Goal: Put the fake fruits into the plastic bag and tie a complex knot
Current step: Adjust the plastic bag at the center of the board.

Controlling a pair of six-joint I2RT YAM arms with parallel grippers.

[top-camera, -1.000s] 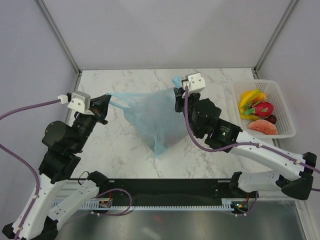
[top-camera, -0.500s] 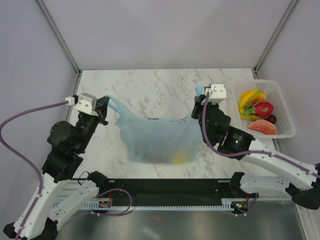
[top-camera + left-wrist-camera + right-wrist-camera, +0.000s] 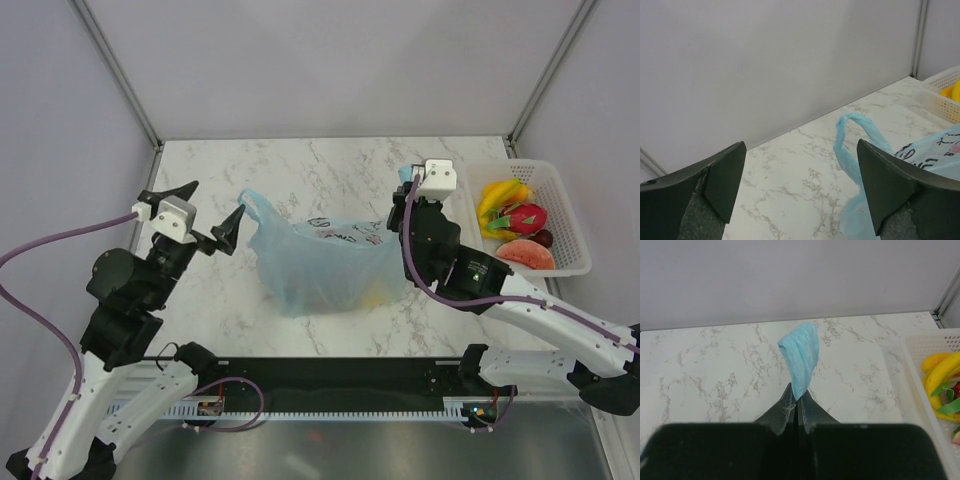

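Note:
The light-blue plastic bag lies slumped on the marble table, its doodle panel facing up and something yellow showing through its right side. Its left handle loop stands free. My left gripper is open just left of that loop, with nothing between its fingers. My right gripper is shut on the bag's right handle, holding it up. Fake fruits lie in the white basket: bananas, a dragon fruit, an orange-red slice and a dark ball.
The white mesh basket stands at the table's right edge, close to my right arm. Grey walls and metal frame posts enclose the table at the back and sides. Bare marble lies left of the bag.
My left gripper has opened and let go of the bag's left handle. The bag, stretched between both grippers before, has sagged onto the table. My right gripper has kept its hold on the other handle.

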